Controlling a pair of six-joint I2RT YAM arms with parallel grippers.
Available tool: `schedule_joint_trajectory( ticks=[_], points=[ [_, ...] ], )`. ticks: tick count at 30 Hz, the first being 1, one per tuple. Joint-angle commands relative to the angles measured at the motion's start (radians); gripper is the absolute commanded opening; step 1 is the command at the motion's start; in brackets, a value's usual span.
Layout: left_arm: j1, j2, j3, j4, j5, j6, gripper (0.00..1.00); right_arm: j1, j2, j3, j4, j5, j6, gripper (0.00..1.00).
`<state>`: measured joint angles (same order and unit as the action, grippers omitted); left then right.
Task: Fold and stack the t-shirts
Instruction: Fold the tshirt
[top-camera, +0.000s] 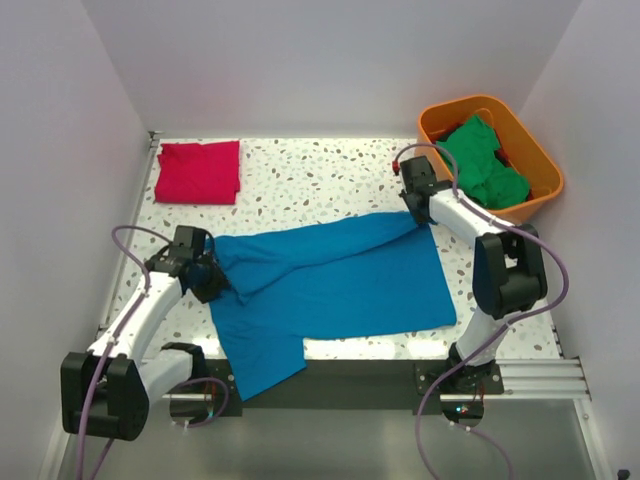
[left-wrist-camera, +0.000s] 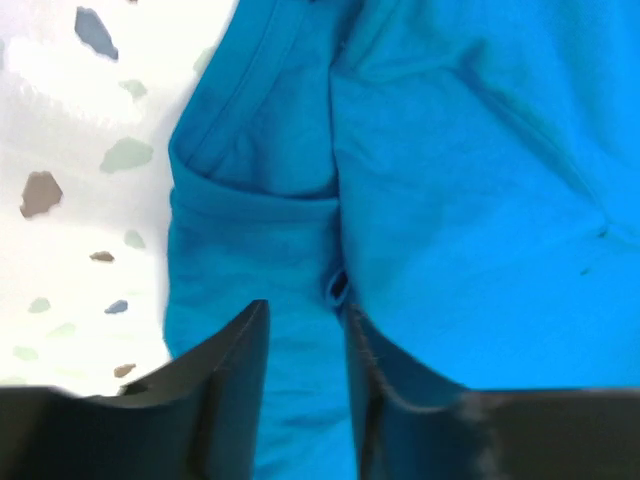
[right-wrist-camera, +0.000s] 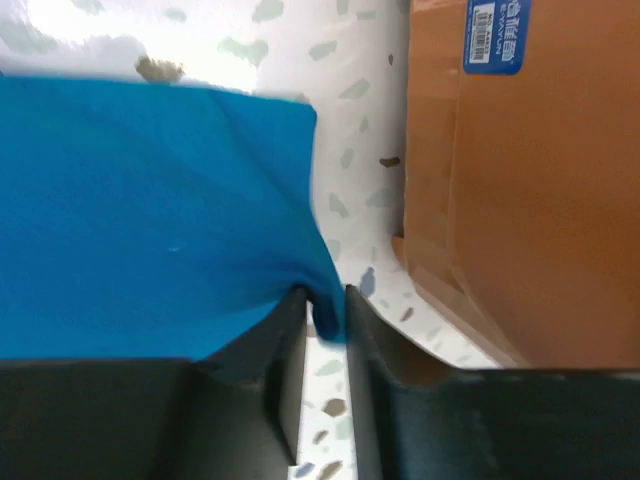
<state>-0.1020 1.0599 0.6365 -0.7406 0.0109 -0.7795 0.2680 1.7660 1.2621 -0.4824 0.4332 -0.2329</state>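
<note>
Blue t-shirt (top-camera: 340, 280): we find it spread across the middle of the speckled table (top-camera: 320, 165). It lies mostly flat, with one part hanging over the near edge. A raised ridge of cloth runs from one gripper to the other.
Left gripper (top-camera: 205, 275): it sits at the shirt's left edge, near the collar seam that shows in the left wrist view. Its jaws stand narrowly apart above the blue cloth, which we read as a release.
Right gripper (top-camera: 418, 208): it is at the shirt's far right corner, just beside the orange bin (top-camera: 540, 165). Its jaws are opening to release that corner, and the cloth is drawn into a peak between them.
Red t-shirt (top-camera: 198, 172): it lies folded into a neat rectangle at the far left corner of the table, well apart from the blue one.
Green t-shirts (top-camera: 485, 165): these lie bundled and unfolded inside the bin.
Handling: we judge the cotton light, limp and not slippery. It keeps no shape of its own, should sag between two holds, and should drag a little on the tabletop. It is not fragile.
Where to hold: we would choose corners, hems and shoulder seams, where doubled cloth gives the pads more to bite. Two holds kept taut should carry an edge over straight.
Stage: we judge one shirt finished, the blue one being let go with its first fold laid, and the green ones waiting.
</note>
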Motion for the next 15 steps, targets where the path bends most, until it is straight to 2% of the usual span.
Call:
schedule_joint_trajectory(
  ticks=[1, 2, 4, 6, 7, 9, 10, 11, 14, 15],
  points=[
    [0.007, -0.058, 0.0, -0.057, 0.024, 0.043, 0.45, -0.006, -0.048, 0.008, -0.056, 0.055, 0.027, 0.29],
    [0.007, -0.064, 0.006, -0.069, 0.015, 0.039, 0.56, -0.004, -0.06, 0.008, -0.074, 0.052, 0.033, 0.38],
    [0.005, -0.092, 0.046, -0.091, -0.006, 0.029, 0.79, -0.006, -0.094, -0.001, -0.081, 0.012, 0.041, 0.48],
    [0.007, -0.112, 0.09, -0.105, -0.037, 0.026, 0.95, -0.004, -0.149, -0.01, -0.094, -0.046, 0.052, 0.56],
    [0.007, -0.12, 0.103, -0.092, -0.046, 0.026, 1.0, -0.003, -0.166, -0.01, -0.097, -0.126, 0.058, 0.67],
    [0.007, -0.112, 0.144, -0.063, -0.051, 0.025, 1.0, 0.008, -0.223, -0.02, -0.081, -0.206, 0.069, 0.78],
    [0.007, -0.091, 0.153, -0.009, -0.042, 0.022, 1.0, 0.013, -0.241, -0.026, -0.065, -0.265, 0.084, 0.92],
    [0.007, -0.075, 0.157, 0.035, -0.004, 0.017, 1.0, 0.019, -0.261, -0.036, -0.03, -0.386, 0.092, 0.99],
    [0.007, 0.032, 0.158, 0.226, 0.104, -0.001, 1.0, 0.034, -0.257, -0.046, 0.039, -0.552, 0.162, 0.99],
    [0.007, 0.072, 0.169, 0.262, 0.124, -0.015, 1.0, 0.039, -0.235, -0.046, 0.056, -0.562, 0.181, 0.99]
  ],
)
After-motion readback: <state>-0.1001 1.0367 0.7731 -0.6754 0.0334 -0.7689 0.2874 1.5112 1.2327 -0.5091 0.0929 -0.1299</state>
